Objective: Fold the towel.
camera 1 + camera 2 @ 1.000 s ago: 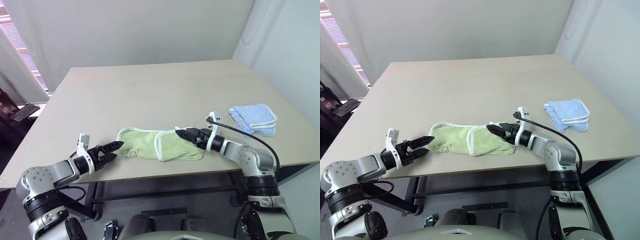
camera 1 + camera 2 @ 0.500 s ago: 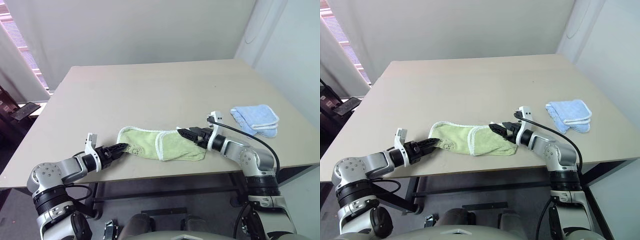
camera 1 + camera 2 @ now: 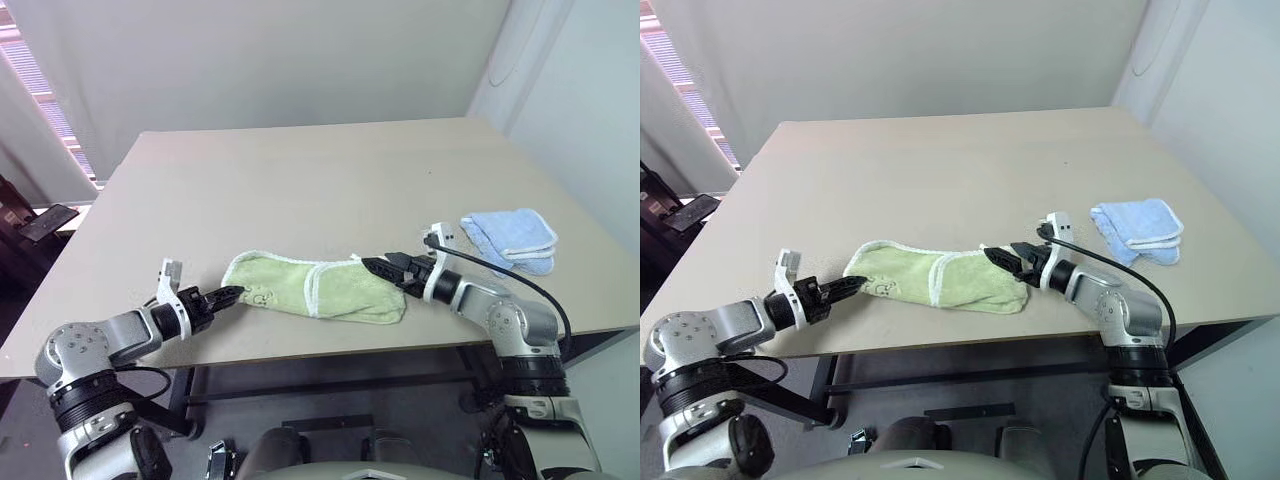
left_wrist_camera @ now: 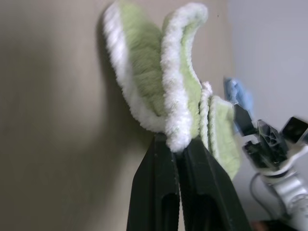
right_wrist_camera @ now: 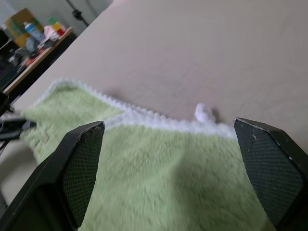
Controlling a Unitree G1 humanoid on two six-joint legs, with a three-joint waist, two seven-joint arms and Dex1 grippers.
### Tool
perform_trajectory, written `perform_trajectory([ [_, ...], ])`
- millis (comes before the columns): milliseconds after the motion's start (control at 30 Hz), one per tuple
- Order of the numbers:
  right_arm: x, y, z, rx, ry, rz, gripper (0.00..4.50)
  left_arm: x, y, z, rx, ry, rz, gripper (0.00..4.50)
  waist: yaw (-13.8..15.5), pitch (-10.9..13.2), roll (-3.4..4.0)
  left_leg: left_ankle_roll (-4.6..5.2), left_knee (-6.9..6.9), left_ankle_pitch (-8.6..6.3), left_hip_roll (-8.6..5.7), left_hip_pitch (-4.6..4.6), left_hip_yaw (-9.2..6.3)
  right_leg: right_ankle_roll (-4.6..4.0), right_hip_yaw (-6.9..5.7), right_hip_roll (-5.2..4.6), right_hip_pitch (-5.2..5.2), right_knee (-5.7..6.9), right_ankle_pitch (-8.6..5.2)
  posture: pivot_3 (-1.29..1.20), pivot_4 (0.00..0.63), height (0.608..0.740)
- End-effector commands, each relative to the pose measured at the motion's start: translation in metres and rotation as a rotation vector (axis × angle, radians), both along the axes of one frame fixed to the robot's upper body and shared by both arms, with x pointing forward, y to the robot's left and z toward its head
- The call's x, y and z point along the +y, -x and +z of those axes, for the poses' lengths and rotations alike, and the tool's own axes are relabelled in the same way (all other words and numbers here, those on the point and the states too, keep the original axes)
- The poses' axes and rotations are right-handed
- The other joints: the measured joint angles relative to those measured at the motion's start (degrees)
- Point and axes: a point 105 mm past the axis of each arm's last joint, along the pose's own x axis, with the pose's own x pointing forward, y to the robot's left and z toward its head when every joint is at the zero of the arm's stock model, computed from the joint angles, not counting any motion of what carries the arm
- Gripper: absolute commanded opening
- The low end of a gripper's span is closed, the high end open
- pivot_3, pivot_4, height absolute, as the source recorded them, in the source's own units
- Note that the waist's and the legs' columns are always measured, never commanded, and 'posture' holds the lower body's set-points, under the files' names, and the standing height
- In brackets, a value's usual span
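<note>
- Our left gripper (image 4: 177, 144) is clamped on the towel's (image 3: 310, 290) near-left edge; in the left wrist view the two black fingers (image 4: 154, 192) stand pressed together with the white trim pinched between their tips.
- From the head views we see the same gripper (image 3: 228, 294) at the towel's left end, but the pinch itself is too small there to judge; the wrist view settles it.
- The left wrist view also shows the edge raised off the table (image 3: 300, 190) and curling up in two white-trimmed layers, a lift that the head views barely hint at.
- Our right gripper (image 5: 168, 159) is spread wide; in the right wrist view its two fingers (image 5: 79, 168) stand far apart with green cloth between and under them, holding nothing.
- In the head views that gripper (image 3: 1008, 257) points at the towel's right part, its tips over the far edge; we cannot tell from there whether they touch the cloth.
- The right wrist view gives us the towel's white far edge and a small white tuft at a corner, with bare table beyond.
- The towel lies near the front edge of the table, between our two grippers, stretched left to right with a fold line of white trim across its middle and a small dark mark near the left end.
- Only the head views give us the whole blue cloth (image 3: 508, 238), folded, well to the right of the towel.
</note>
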Motion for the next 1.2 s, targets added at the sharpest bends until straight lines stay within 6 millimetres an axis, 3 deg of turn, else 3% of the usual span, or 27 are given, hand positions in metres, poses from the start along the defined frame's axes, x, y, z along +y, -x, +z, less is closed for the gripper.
perform_trajectory([
  [33,-0.002,0.005,0.023,-0.092,-0.013,0.037,4.5,-0.011,-0.005,0.03,-0.202,-0.122,-0.143,0.02,-0.1,0.02,0.02,0.0,-0.02,0.0,0.0,0.0,0.0,-0.01,0.0,0.0,0.0,-0.03,0.0,0.0,0.0,0.736],
  [267,-0.019,0.006,0.02,-0.096,0.038,-0.013,4.5,-0.043,-0.013,0.057,-0.466,-0.298,-0.459,0.02,0.24,0.1,0.11,0.0,-0.23,0.0,0.01,-0.03,0.03,-0.05,0.01,-0.03,-0.04,-0.22,-0.02,0.0,0.0,0.736],
  [533,-0.033,0.009,0.025,-0.114,0.045,-0.086,4.5,-0.109,-0.032,0.085,-0.629,-0.204,-0.719,0.02,0.52,0.1,0.09,0.01,-0.33,0.01,-0.02,-0.54,0.03,0.03,0.0,-0.03,-0.18,-0.57,0.02,0.0,0.0,0.736],
  [733,-0.062,0.012,0.039,-0.137,-0.003,-0.225,4.5,-0.158,-0.022,0.078,-0.656,-0.128,-0.936,0.02,0.44,0.12,0.1,0.02,-0.33,0.03,-0.01,-0.7,0.02,0.19,0.0,0.01,-0.37,-0.54,0.12,0.0,0.0,0.736],
  [933,-0.09,0.024,0.046,-0.146,-0.027,-0.341,4.5,-0.193,-0.023,0.052,-0.627,-0.117,-1.016,0.02,0.55,0.12,0.09,0.07,-0.02,0.0,0.0,-0.7,0.0,0.02,0.0,0.01,-0.2,-0.48,0.02,0.0,0.0,0.736],
  [1200,-0.093,0.032,0.035,-0.116,0.026,-0.383,4.5,-0.223,-0.026,0.017,-0.592,-0.165,-1.041,0.02,0.58,0.13,0.07,0.17,0.2,0.0,0.0,-0.7,0.0,0.27,0.0,-0.01,-0.12,-0.44,0.16,0.0,0.0,0.736],
])
